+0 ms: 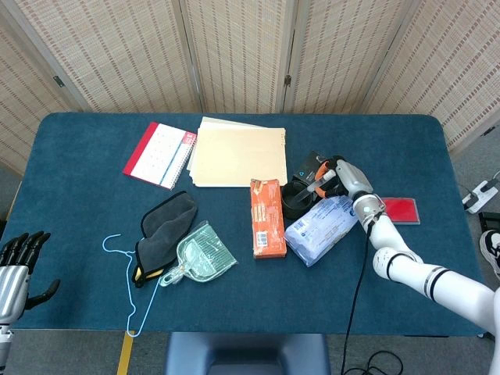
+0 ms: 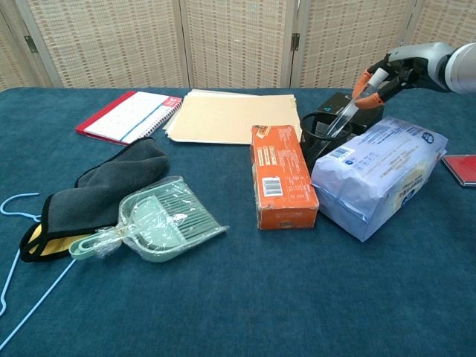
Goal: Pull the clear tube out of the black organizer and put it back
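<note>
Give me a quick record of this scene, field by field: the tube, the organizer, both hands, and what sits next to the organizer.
tube: clear tube leaning, lower end inside the organizer
organizer: black organizer, behind the blue-white packet
right hand: right hand holds the tube's top end
left hand: left hand over the table's near left corner, holding nothing, fingers apart
beside organizer: orange box to its left

Blue-covered bench (image 1: pixel 94 156) spread with household and office goods.
On it: red notebook (image 1: pixel 160 155), cream folders (image 1: pixel 238 152), grey cloth (image 1: pixel 166 225), green dustpan (image 1: pixel 201 256), blue hanger (image 1: pixel 129 281), orange box (image 1: pixel 267 217), black organizer (image 2: pixel 321 135), white packet (image 1: pixel 322 227), red pad (image 1: pixel 405 210).
</note>
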`<state>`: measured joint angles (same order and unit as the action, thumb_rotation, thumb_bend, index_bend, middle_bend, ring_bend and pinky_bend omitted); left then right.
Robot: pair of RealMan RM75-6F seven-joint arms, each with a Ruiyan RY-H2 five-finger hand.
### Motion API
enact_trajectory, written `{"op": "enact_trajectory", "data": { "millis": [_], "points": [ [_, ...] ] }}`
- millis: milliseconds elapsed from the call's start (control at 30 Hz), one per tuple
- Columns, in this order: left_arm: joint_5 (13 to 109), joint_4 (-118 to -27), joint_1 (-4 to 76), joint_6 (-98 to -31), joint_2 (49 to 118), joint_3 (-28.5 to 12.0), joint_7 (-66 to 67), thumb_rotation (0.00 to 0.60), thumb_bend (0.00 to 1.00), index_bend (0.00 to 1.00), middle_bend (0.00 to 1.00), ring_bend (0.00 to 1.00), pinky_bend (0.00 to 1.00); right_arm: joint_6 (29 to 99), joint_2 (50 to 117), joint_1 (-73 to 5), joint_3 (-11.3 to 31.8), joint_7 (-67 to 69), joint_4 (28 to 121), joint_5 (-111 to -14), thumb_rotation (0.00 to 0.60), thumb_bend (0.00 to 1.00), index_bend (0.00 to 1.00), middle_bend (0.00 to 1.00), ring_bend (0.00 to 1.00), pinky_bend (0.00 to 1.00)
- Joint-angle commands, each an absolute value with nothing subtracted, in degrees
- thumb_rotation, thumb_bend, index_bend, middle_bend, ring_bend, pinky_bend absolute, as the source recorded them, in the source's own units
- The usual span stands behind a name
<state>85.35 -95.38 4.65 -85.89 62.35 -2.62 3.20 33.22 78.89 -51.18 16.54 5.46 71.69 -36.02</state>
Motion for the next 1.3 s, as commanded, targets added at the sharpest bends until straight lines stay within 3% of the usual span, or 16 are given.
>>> {"op": "enact_trajectory", "data": {
  "millis": [33,567,800,1300],
  "points": [
    [85.3,-95.3,4.6,-85.9,62.4,-2.6,3.1,0.6,0.31,0.14,0.13,0.07,0.11,33.2,79.0,-51.3,16.5,5.4,71.5,-36.0,0.6,0.32,0.5,0.22,0.0,0.12],
    [85.1,-95.1,4.8,-85.5,62.6,-2.7,3.2,0.6,0.3,0.14,0.13,0.07,0.11,35.1,78.1,-50.5,16.3,4.6,73.3,-37.2,0.6,0.34,0.56,0.27,0.0,0.12],
    [85.0,-95.0,4.8,-85.5,62.7,-2.7,3.1,0.6,0.3,0.14,0.13,0.07,0.11,41.0,76.1,-48.1,17.5,5.4,79.8,-44.2,0.6,0.34,0.62,0.35,0.08,0.16],
    [85.1,-94.5,4.7,-85.5,63.0,-2.6,2.5,0.6,0.3,0.14,0.13,0.07,0.11,49.8,73.3,-40.3,20.7,21.2,90.1,-62.1,0.6,0.34,0.63,0.44,0.16,0.16]
  ]
}}
